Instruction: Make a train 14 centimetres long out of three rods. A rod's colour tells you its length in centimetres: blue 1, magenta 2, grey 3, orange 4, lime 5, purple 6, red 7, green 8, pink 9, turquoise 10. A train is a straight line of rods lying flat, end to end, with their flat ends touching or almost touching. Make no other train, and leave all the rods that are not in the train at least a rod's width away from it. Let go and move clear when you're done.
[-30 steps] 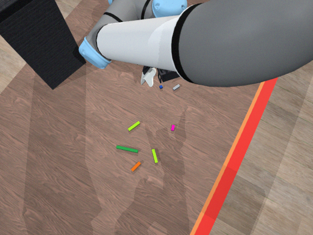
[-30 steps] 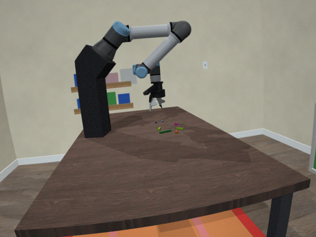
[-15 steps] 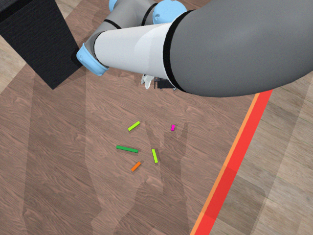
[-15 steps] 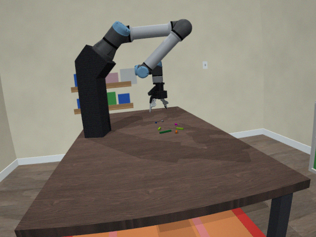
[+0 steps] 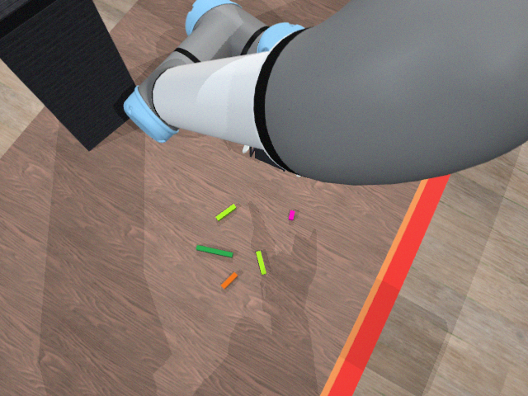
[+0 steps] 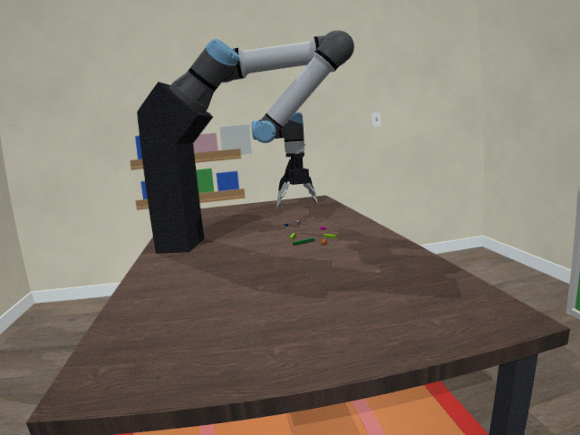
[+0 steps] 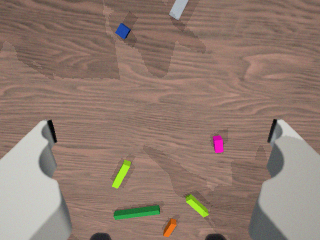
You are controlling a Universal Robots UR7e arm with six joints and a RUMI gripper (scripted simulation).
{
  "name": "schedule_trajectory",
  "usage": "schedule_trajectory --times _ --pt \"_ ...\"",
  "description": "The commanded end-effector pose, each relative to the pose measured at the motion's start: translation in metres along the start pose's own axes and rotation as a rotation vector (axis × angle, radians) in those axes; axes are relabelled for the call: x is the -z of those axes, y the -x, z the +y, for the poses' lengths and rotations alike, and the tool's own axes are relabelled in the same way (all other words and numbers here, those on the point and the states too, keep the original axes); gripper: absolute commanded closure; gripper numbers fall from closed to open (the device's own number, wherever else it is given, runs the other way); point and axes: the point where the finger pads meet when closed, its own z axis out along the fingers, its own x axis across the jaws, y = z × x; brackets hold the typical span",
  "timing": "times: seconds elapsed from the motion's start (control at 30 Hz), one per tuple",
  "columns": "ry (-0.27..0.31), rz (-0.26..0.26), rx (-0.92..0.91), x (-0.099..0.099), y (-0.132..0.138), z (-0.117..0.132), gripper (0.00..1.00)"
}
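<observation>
Gripper (image 6: 297, 204) (image 7: 161, 121) wide open above table (image 5: 106, 264) (image 6: 281, 299), nothing held.
Magenta rod (image 5: 291, 214) (image 6: 323, 227) (image 7: 218, 144) lies below, btwn the fingertips in wrist view, nearer the R one; blue (image 6: 285, 225) (image 7: 123, 31) & grey rods (image 6: 297, 221) (image 7: 178, 9) at top of that view; green (image 5: 214, 251) (image 6: 303, 241) (image 7: 137, 212), orange (image 5: 229, 280) (image 6: 323, 242) (image 7: 170, 227) & 2 lime rods (image 5: 225, 212) (image 6: 293, 236) (image 7: 121, 174) twd bottom, all apart.

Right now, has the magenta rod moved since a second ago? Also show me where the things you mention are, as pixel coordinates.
No. In the top view the magenta rod (image 5: 291, 214) (image 6: 323, 227) (image 7: 218, 144) keeps its place left of the red strip (image 5: 400, 272).
</observation>
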Motion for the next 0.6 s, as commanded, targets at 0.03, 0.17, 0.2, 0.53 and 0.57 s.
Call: schedule_trajectory --times 0.03,0.17,0.2,0.53,0.57 --pt "0.001 -0.005 -0.199 -0.002 -0.008 0.013 0.00" --pt "0.001 -0.006 -0.295 -0.003 -0.012 0.020 0.00" --pt "0.001 -0.006 -0.332 -0.004 -0.014 0.022 0.00" --pt "0.001 -0.007 -0.647 -0.007 -0.025 0.047 0.00" --pt "0.001 -0.007 -0.679 -0.007 -0.026 0.049 0.00"
